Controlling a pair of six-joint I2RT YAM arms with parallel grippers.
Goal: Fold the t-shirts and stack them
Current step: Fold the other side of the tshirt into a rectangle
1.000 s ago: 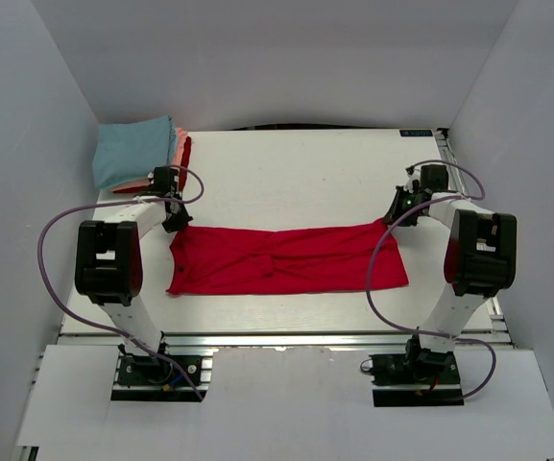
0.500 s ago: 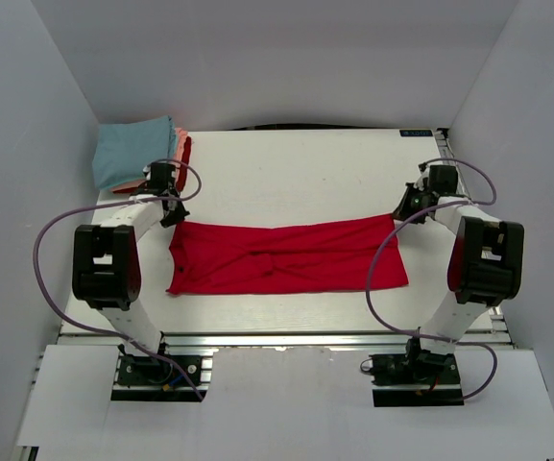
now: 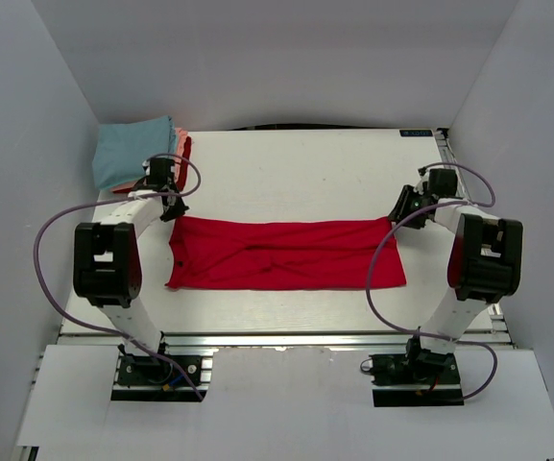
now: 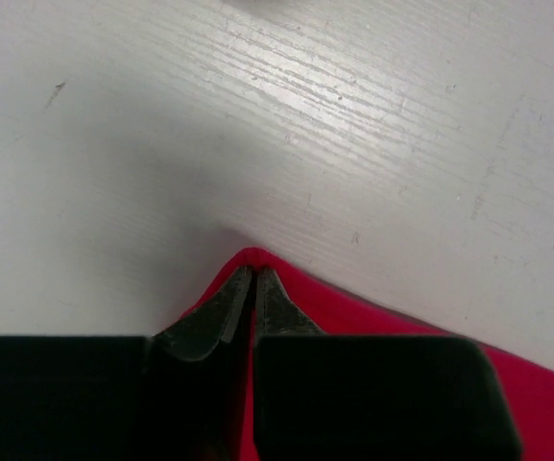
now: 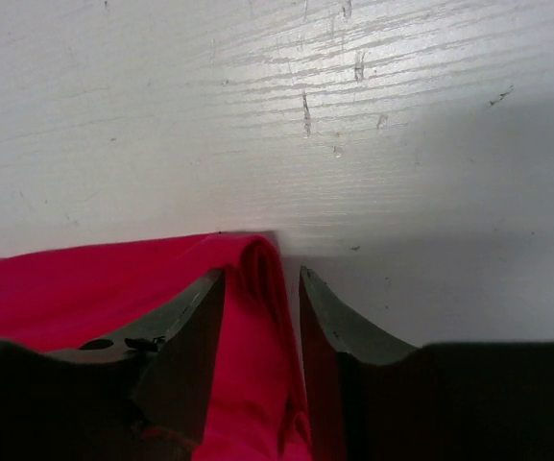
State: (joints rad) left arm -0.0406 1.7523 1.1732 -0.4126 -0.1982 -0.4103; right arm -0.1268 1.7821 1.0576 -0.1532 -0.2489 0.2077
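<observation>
Top external: red t-shirt [image 3: 286,254] lies flat, frame centre.
Left gripper [image 4: 253,288]: pinched closed on shirt corner.
Right gripper [image 5: 262,288]: jaws parted around shirt corner.

One red t-shirt [image 3: 286,254] is spread at the frame's centre. Three folded shirts [image 3: 134,151] are stacked at the upper left. Two arms are seen, each with one gripper.
</observation>
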